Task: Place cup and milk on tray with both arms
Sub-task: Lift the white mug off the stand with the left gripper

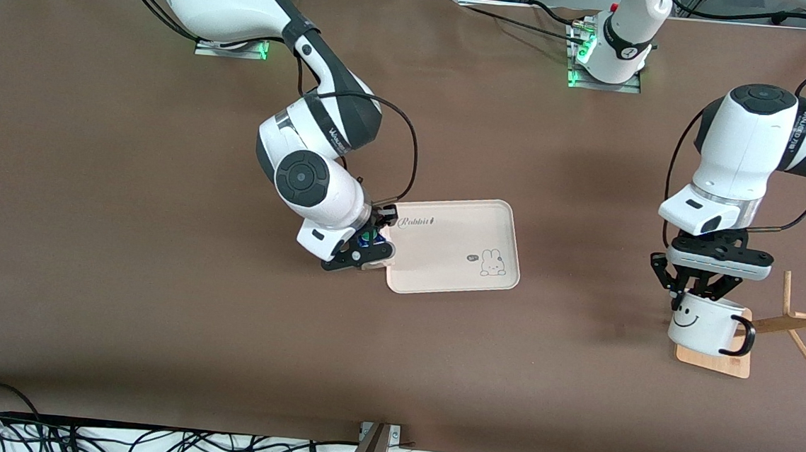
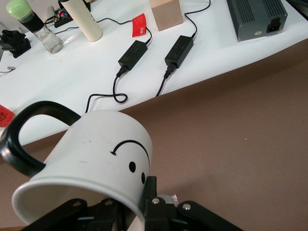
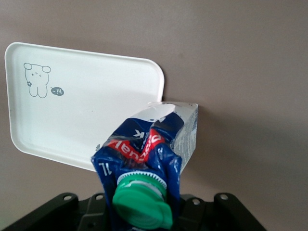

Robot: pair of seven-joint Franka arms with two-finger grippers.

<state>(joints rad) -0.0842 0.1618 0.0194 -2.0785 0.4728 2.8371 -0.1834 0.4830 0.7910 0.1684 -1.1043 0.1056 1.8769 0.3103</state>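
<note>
From the front camera you've got one tray (image 1: pixel 455 247) mid-table. Your right gripper (image 1: pixel 366 248) is clamped on the one milk (image 1: pixel 371 238) carton, at the tray's edge toward the right arm's end of the table; only the green cap and a bit of blue peek out under the wrist. Your left gripper (image 1: pixel 698 293) pinches the rim of the one cup (image 1: pixel 708 323), which tilts over a wooden stand (image 1: pixel 716 361) toward the left arm's end, well apart from the tray.

Left wrist view: the fingers (image 2: pixel 153 204) grip the cup (image 2: pixel 91 159) wall, smiley side up and the handle off to one side. Two black power bricks (image 2: pixel 132 53) lie on the white surface past the table edge.

Right wrist view: the milk (image 3: pixel 149 154) is squeezed and crumpled in the jaws, cap toward the camera, with the tray (image 3: pixel 96 110) just beside it and empty.
</note>
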